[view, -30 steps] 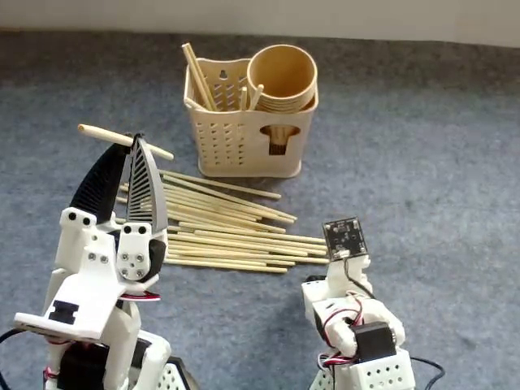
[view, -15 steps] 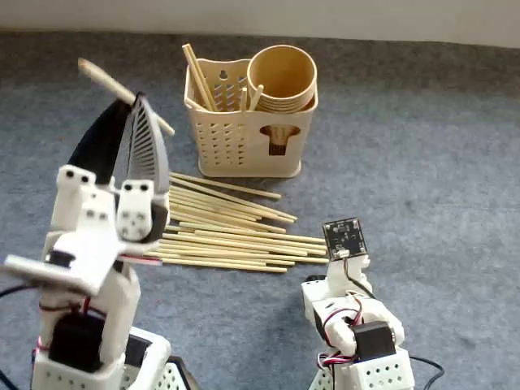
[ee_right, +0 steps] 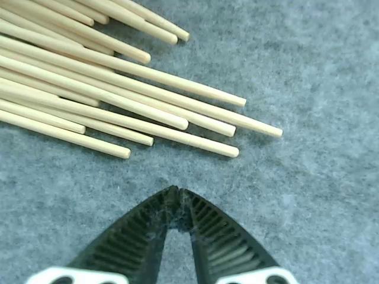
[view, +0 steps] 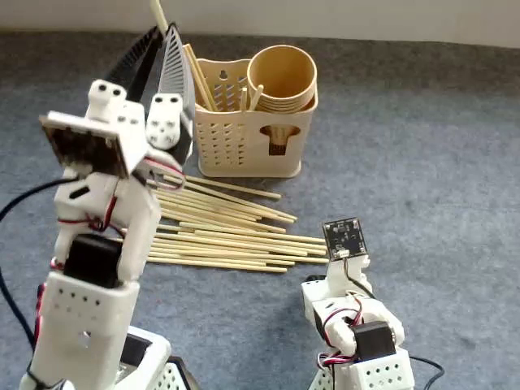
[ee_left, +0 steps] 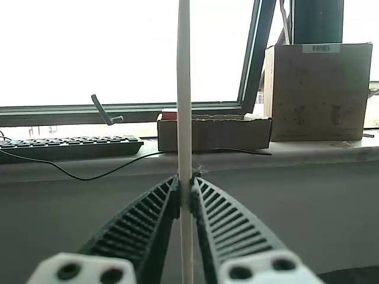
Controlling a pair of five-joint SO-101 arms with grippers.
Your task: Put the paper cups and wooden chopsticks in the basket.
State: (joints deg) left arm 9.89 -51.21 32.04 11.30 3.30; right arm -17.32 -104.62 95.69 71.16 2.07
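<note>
A cream perforated basket (view: 244,146) stands at the back of the grey carpet. Stacked paper cups (view: 282,75) sit in its right half, and a few wooden chopsticks (view: 200,80) lean in its left half. A pile of several chopsticks (view: 231,231) lies on the carpet in front of it, also seen as chopsticks (ee_right: 118,94) in the right wrist view. My left gripper (view: 166,32) is raised beside the basket's left rim, shut on one chopstick (ee_left: 184,89) held nearly upright. My right gripper (ee_right: 177,198) is shut and empty, low over the carpet just short of the pile's ends.
The grey carpet (view: 422,162) is bare to the right of the basket and pile. The right arm's base (view: 353,333) sits at the front edge. Behind the left gripper are a window sill with a keyboard (ee_left: 71,145) and cardboard boxes (ee_left: 320,89).
The left arm rose from over the pile and swung toward the basket's left rim, turning its chopstick from lying crosswise to nearly upright. The right arm stayed still.
</note>
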